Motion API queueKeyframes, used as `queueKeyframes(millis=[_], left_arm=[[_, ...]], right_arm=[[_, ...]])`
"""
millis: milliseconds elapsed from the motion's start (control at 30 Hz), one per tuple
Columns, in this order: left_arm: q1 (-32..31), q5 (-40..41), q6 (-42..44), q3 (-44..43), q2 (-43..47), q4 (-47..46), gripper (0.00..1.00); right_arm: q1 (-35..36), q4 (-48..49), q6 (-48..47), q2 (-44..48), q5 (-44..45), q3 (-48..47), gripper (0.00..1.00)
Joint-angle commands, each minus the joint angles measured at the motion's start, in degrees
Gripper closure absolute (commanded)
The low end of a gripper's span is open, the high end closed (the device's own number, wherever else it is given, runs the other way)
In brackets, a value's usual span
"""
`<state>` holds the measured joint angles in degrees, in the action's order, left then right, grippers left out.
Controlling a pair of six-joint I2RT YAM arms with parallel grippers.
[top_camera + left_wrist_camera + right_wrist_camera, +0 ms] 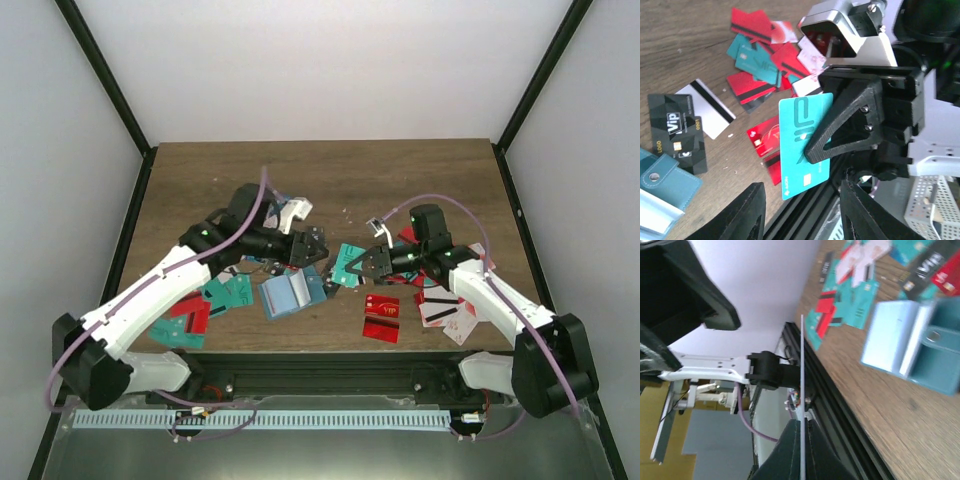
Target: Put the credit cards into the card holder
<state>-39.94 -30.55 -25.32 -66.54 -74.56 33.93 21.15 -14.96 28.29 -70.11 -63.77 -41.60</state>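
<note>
Seems mid-carry: gripping a teal card (800,150) tight in the right fingers (852,117), apparently clear of the bench (420,175). Holding nothing in the left fingers (747,215), spread apart and facing that card. Must next pass the card to the left fingers, then bring it to the card holder (288,294), open near the middle by the near edge, line its edge up with a pocket and slide in, likely steadying the holder. Leaves many credit cards (440,305) scattered either side. Reads "VIP" on the held card; "Vip" and "LOGO" on a black card (682,135).

Dark wooden table (330,170) enclosed by white walls (300,60), seemingly evenly lit.
</note>
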Motion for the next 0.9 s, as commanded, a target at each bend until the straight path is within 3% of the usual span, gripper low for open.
queueKeyframes(millis=[0, 300, 467, 733, 867], left_arm=[[2.2, -9.1, 1.9, 1.1, 3.3, -1.3, 0.55], [2.6, -20.3, -3.3, 4.7, 4.1, -12.0, 0.51], [2.3, -21.7, -5.2, 5.2, 2.8, -14.7, 0.51], [2.1, -20.6, -5.1, 6.5, 3.3, -14.2, 0.52], [1.7, -21.4, -6.3, 7.2, 3.5, -16.2, 0.76]], right_arm=[[0.0, 5.1, -2.1, -0.6, -9.8, -4.5, 0.99], [1.8, 4.4, -3.3, -0.5, -17.2, -6.8, 0.99], [5.6, 5.9, -2.0, -0.8, -16.8, -7.7, 0.99], [6.0, 9.1, 0.4, -0.5, -16.9, -8.0, 0.99], [6.4, 9.3, 0.5, -0.9, -17.4, -8.2, 0.99]])
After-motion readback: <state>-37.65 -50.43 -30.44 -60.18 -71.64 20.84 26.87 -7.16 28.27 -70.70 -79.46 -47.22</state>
